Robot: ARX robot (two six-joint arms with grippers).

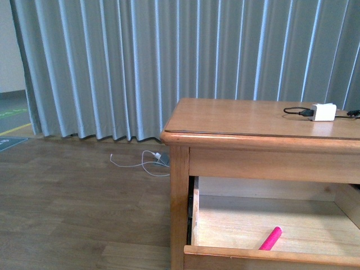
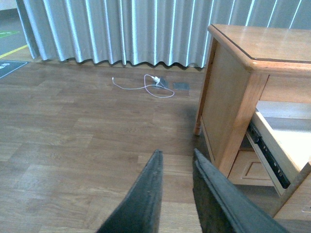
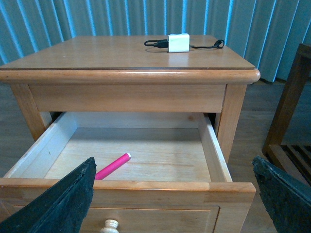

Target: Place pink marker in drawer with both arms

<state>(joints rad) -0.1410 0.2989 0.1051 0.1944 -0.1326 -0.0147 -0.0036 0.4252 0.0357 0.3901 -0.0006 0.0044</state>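
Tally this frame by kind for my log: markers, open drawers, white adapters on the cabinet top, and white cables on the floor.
Pink marker: 1
Open drawer: 1
White adapter: 1
White floor cable: 1
Total: 4

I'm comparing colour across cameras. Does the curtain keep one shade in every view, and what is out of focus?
Front view: curtain grey, whole picture slightly soft. Left wrist view: same grey, left pincer blurred up close. Right wrist view: curtain looks blue; pink marker in the drawer is sharp, right pincer fairly sharp too.
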